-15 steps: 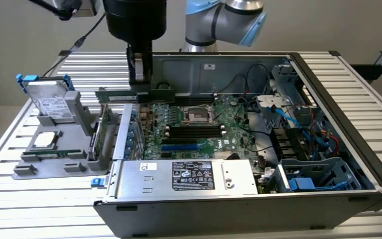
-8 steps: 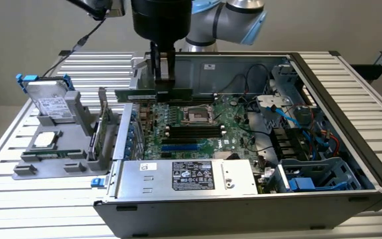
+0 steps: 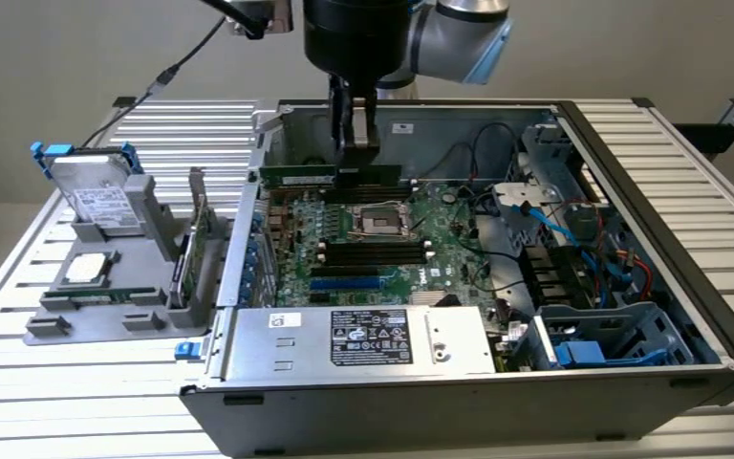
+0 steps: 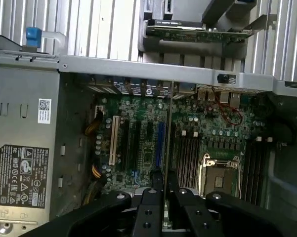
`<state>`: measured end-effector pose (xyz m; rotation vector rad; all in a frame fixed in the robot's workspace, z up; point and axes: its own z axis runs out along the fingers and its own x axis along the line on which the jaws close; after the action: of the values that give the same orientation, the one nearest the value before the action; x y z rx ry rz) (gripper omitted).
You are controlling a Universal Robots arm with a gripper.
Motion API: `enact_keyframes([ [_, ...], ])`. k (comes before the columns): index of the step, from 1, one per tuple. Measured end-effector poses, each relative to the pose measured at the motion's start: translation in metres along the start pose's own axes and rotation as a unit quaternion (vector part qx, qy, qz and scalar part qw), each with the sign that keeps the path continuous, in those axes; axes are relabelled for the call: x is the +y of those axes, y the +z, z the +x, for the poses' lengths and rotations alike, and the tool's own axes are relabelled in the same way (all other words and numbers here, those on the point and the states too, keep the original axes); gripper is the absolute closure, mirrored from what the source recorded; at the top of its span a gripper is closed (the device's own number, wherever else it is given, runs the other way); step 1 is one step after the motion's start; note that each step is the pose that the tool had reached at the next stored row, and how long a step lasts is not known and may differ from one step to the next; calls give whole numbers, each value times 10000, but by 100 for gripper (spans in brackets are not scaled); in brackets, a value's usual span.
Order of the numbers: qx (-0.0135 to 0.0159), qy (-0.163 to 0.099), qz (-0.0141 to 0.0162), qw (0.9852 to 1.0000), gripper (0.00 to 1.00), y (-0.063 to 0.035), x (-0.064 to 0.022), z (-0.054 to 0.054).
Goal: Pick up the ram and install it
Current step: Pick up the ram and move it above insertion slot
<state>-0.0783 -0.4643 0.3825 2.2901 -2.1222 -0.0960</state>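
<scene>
One arm: a Universal Robots arm reaches down from above into an open computer case [image 3: 673, 182] that lies on a slatted table [image 3: 35, 402].
Gripper: the gripper [image 3: 356, 164] hangs over the middle of the case, well short of the case's back wall.
Claw state: its two dark fingers [image 4: 156, 180] are pressed together on the ram, pinching it near the middle of its length.
Ram: the ram [image 3: 303, 177] is held on edge and level. It runs across the exterior view from left to right, with more of its green length showing on the exterior view's left of the fingers.
Ram position: it sits on the near side of the CPU socket [image 3: 375, 222], high over the board. It does not touch a slot.
Memory slots: a bank of black slots [image 3: 364, 254] lies on the near side of the socket, apart from the ram.
Power supply: a silver box with a black label [image 3: 367, 337] fills the case's near corner.
Parts tray: a grey tray [image 3: 87, 316] stands on the exterior view's left of the case.
Tray contents: a hard drive [image 3: 102, 199], a square processor chip [image 3: 91, 269] and an upright expansion card [image 3: 196, 244].
</scene>
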Motion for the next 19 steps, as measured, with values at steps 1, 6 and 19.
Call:
enact_keyframes([
  [1,0,0,0,10000,86,12,-33,-24],
  [6,3,0,-2,10000,86,83,-191,-134],
  [19,1,1,-20,10000,86,303,-561,-345],
])
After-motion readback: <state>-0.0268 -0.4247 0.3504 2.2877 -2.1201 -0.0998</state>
